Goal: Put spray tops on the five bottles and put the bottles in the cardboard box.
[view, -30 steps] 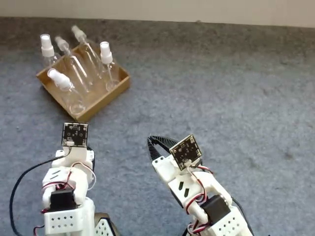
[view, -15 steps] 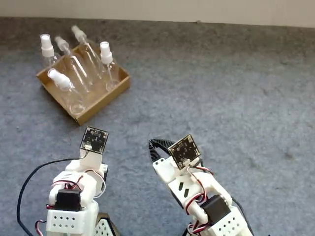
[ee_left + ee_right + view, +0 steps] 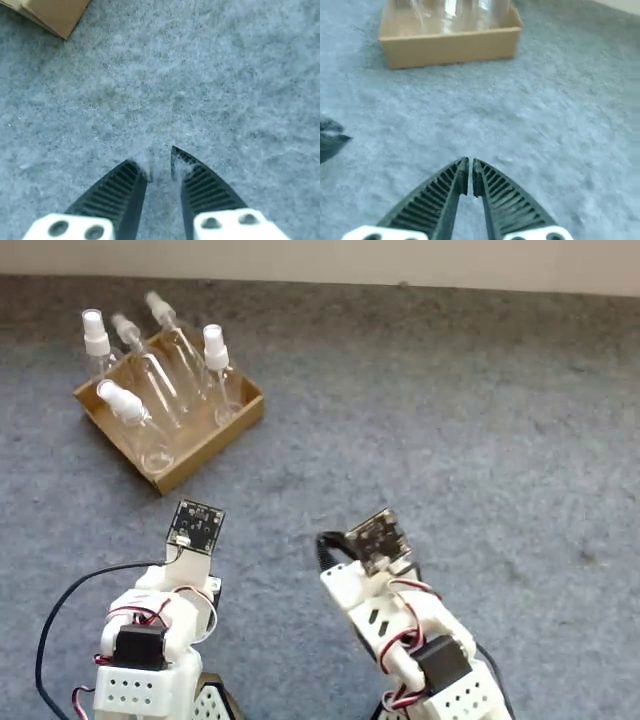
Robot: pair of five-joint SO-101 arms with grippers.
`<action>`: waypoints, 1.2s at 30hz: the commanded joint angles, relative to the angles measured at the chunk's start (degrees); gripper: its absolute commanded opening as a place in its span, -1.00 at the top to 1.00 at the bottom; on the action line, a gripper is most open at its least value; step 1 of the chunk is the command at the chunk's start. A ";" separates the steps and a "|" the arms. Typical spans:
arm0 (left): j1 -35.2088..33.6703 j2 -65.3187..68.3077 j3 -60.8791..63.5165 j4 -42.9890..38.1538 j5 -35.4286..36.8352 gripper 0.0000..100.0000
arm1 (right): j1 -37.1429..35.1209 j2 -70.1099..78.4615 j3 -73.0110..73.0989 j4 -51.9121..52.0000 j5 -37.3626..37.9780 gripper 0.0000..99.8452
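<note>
1. Hovering low over the grey carpet [image 3: 225, 75], my left gripper [image 3: 159, 162] has its jaws a little apart and holds nothing.
2. My right gripper [image 3: 470, 172] is closed almost tip to tip, empty, and faces the cardboard box [image 3: 450, 47].
3. The box sits well apart from both my arms.
4. Five bottles [image 3: 160, 390] wear white spray tops [image 3: 213, 337]. Four lean inside the box. The fifth stands at its far corner, inside or just behind I cannot tell.

I'm looking down on a grey, felt-like surface [image 3: 450, 420]. The cardboard box [image 3: 213, 447] sits on it at the far left, turned cornerwise. One bottle [image 3: 95, 335] stands at the box's far-left side; I can't tell whether it is inside. The left arm [image 3: 140, 660] and right arm [image 3: 415, 650] stand at the near edge.
</note>
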 commanded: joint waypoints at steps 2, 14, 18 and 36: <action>0.66 -0.13 1.19 0.35 -0.18 0.99 | 11.82 -0.75 -7.78 5.93 0.79 0.96; 0.66 -0.13 1.19 0.35 -0.18 0.99 | 19.38 -0.75 -17.54 8.13 0.44 0.96; 0.66 -0.13 1.19 0.35 -0.18 0.99 | 19.38 -0.75 -17.63 8.22 0.44 0.96; 0.66 -0.13 1.19 0.35 -0.18 0.99 | 19.38 -0.75 -28.62 10.15 0.44 0.96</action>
